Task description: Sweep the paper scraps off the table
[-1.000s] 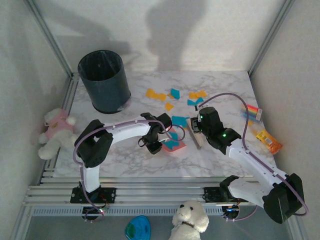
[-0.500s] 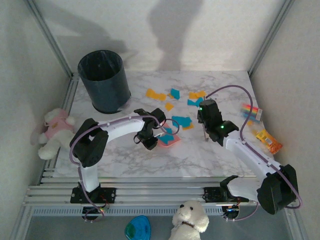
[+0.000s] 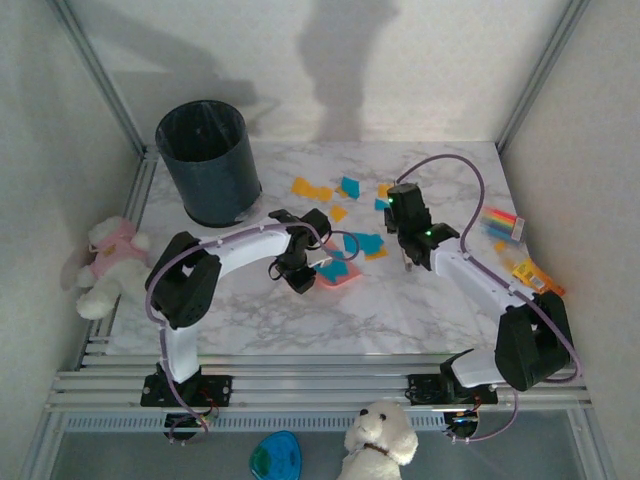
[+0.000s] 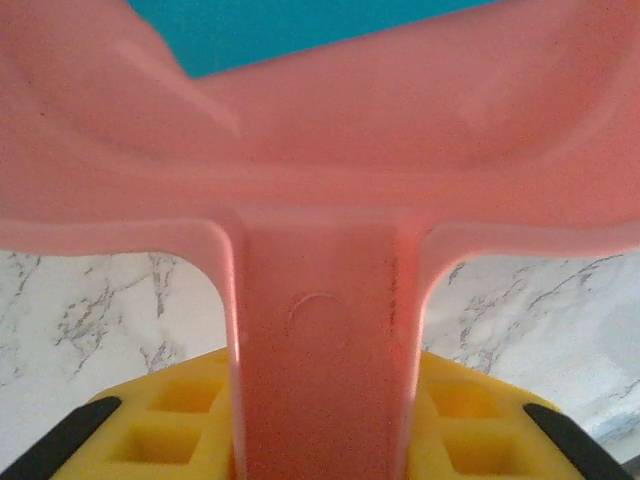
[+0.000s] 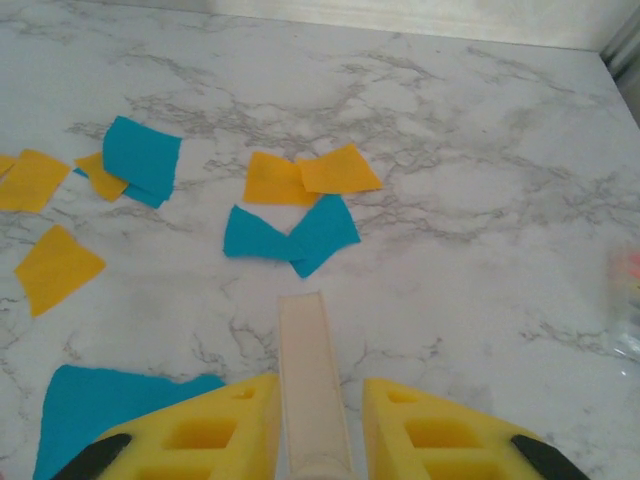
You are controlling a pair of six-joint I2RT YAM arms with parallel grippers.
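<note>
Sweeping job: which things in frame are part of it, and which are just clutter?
In the job: paper scraps; table; pink dustpan, held by the left gripper; pale brush handle, held by the right gripper; dark bin, probably.

Lying about: striped packet; orange packet; teddy in pink; white plush dog.

The near half of the table (image 3: 300, 325) lies bare, a wide lane from the left edge to the right arm (image 3: 480, 288). Mid-table, the left arm (image 3: 240, 258) and the pink dustpan (image 3: 342, 278) clamped in the left gripper (image 3: 300, 276) bar the way. The dark bin (image 3: 208, 162) fills the far left corner. Beyond, the paper scraps (image 3: 345, 188) lie flat ahead of the cream stick (image 5: 303, 330) gripped by the right gripper (image 5: 320, 390). Along the right edge a striped packet (image 3: 502, 222) and an orange packet (image 3: 545, 283) leave what seems a narrow gap beside the arm. The far right corner is open.
</note>
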